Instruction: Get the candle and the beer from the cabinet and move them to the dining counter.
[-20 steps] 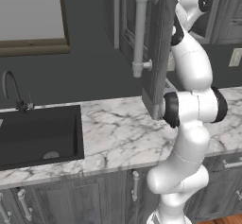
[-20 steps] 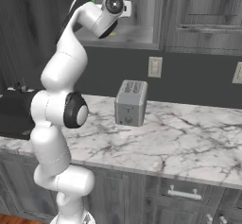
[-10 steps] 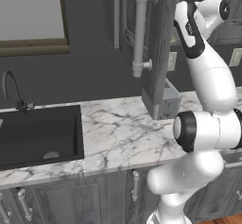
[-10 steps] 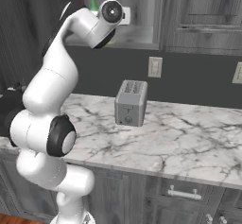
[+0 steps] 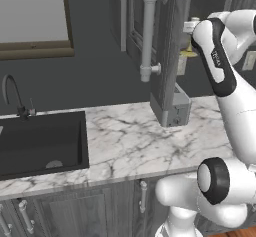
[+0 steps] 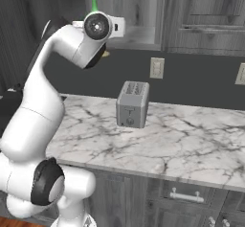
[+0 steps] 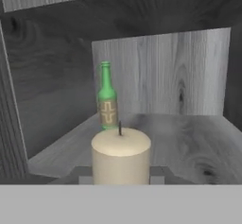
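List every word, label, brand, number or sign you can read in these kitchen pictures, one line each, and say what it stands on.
No text can be read with certainty.
Beer: pale label with a gold cross-like mark, no legible words.
Robot arm: small dark lettering on the link, too blurred to read.
Toaster: small front markings, too small to read.
Candle: no markings.

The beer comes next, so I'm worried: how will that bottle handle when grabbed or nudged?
The beer stands upright, tall and narrow on a small base, so a nudge near the neck would probably tip it. It looks like smooth glass: likely rigid, slippery and breakable. If it fell, its round body would probably roll across the cabinet shelf.
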Controlling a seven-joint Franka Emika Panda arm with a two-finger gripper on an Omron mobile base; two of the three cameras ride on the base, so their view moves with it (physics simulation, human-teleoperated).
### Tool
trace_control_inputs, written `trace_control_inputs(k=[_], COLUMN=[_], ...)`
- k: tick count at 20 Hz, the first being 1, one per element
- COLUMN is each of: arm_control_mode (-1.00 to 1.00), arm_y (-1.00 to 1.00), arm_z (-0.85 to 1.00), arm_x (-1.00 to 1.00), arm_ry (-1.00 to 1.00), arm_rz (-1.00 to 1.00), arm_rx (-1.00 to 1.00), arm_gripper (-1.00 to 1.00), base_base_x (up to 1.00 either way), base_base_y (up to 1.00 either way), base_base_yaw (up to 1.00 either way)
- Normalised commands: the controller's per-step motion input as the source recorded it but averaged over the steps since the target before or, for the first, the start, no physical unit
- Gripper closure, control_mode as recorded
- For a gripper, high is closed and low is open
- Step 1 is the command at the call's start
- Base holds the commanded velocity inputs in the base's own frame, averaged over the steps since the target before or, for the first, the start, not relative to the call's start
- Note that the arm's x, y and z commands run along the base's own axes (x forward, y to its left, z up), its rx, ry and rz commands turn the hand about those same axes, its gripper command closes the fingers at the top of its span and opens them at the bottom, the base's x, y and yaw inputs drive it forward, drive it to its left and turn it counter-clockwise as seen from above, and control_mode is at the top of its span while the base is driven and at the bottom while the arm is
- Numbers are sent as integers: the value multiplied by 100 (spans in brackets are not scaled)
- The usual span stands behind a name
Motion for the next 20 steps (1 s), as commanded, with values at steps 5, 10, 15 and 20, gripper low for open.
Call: trace_control_inputs(k=[5, 10, 15, 20], arm_control_mode=[-100, -100, -100, -100], arm_y=[0, 0, 0, 3], arm_z=[0, -1, 0, -4], arm_x=[-92, -83, -61, -56], arm_ry=[0, 0, 0, 2], arm_rz=[-6, -5, -4, -4], arm_rx=[0, 0, 0, 0], arm_gripper=[100, 100, 100, 100], base_base_x=[0, 0, 0, 0], base_base_y=[0, 0, 0, 0], base_base_yaw=[0, 0, 0, 0])
